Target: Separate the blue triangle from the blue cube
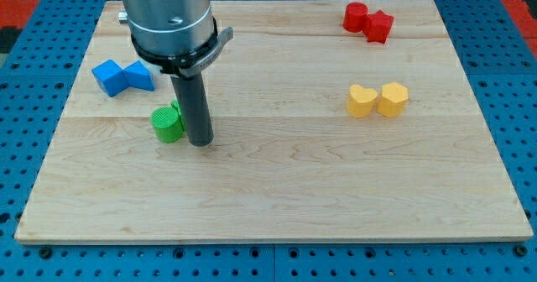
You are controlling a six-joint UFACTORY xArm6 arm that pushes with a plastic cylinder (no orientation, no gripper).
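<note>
The blue cube point(107, 77) and the blue triangle point(138, 75) lie touching side by side near the board's left edge, cube on the view's left. My tip point(200, 142) rests on the board below and to the right of them, about 80 px from the triangle. It stands right beside a green cylinder point(167, 125). A second green block point(176, 107) is partly hidden behind the rod.
A red cylinder point(356, 16) and a red star-like block point(378, 25) touch at the top right. A yellow heart point(362, 101) and a yellow hexagon point(393, 98) touch at the right. The wooden board point(277, 190) lies on a blue perforated table.
</note>
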